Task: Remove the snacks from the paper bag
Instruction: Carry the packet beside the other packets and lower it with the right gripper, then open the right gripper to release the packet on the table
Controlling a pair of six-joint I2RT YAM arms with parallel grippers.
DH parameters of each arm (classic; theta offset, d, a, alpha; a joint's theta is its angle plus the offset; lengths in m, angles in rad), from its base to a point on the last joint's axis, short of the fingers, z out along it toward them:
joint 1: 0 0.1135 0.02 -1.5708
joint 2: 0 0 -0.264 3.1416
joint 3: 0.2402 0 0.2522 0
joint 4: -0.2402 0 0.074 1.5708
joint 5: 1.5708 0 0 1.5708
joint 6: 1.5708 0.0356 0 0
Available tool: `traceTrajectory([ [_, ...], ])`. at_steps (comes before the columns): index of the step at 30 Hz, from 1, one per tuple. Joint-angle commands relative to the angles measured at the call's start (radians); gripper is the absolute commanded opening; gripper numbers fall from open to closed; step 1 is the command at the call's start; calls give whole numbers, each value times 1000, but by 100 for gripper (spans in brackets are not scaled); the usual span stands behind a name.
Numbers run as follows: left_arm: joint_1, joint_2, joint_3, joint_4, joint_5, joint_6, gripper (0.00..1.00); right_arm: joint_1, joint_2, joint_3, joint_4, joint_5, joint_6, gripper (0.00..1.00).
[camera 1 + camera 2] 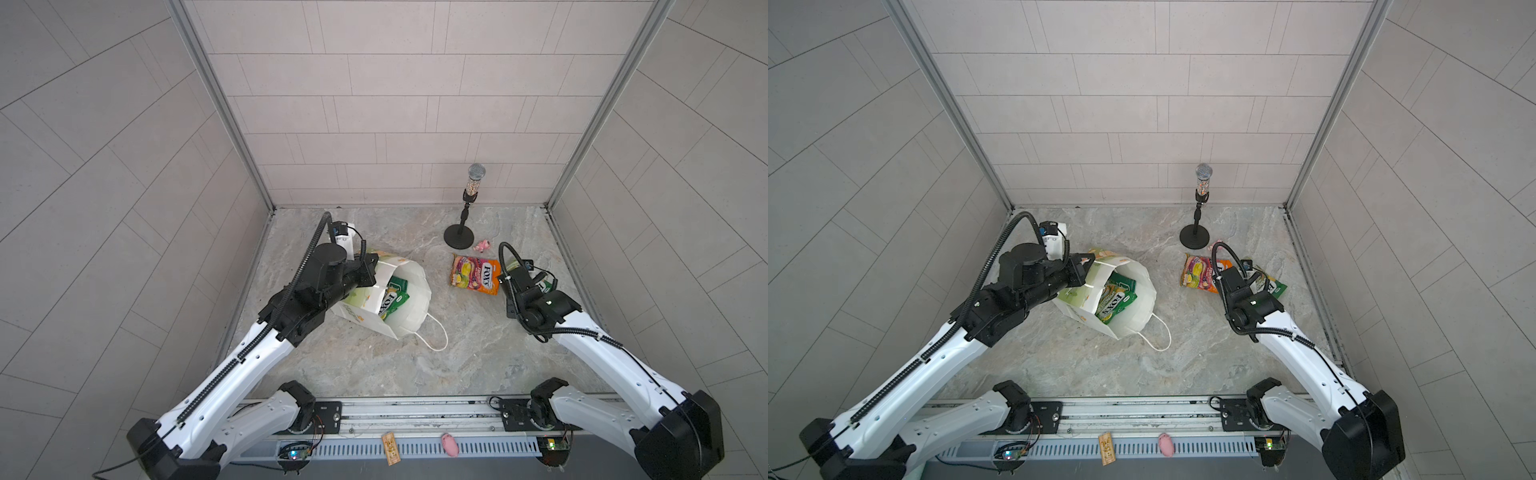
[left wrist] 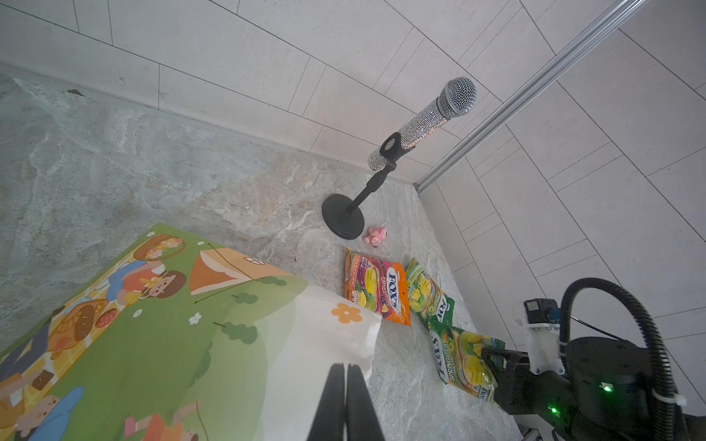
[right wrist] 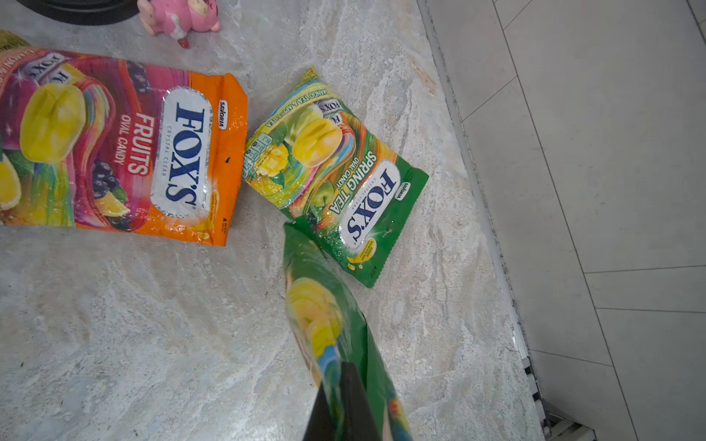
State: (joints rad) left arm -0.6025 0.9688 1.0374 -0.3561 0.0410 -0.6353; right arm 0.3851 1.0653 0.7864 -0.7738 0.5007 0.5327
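Right fingers (image 3: 357, 399) pinching glossy green packet (image 3: 324, 305), left fingers pinching creased white paper bag (image 1: 411, 299)

Held green packet (image 3: 324, 305) blurred — orange packet (image 3: 114, 152) and pink toy (image 3: 179, 15) cut off by the edge.

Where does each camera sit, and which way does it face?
Top views: stereo pair above the front rail, looking down toward the back wall; left arm and right arm both show, paper bag on the table.
Left wrist: on the left arm, looking past the left tool, shut on the bag's rim, toward the microphone; right arm shows.
Right wrist: on the right arm, looking down past the right tool gripping a green packet.
Shared: both wrist views hold the orange packet, second green packet and pink toy.
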Motion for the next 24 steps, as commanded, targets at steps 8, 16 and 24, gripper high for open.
traceTrajectory([
  [8,-2,-22,12,-10,-16,22,0,-3,198,-18,87,-70,76,0],
  [16,-2,-15,12,-9,-16,22,0,-2,235,-57,141,-181,93,14],
  [24,-2,-18,7,-11,-19,23,0,5,175,-97,180,-218,137,42],
])
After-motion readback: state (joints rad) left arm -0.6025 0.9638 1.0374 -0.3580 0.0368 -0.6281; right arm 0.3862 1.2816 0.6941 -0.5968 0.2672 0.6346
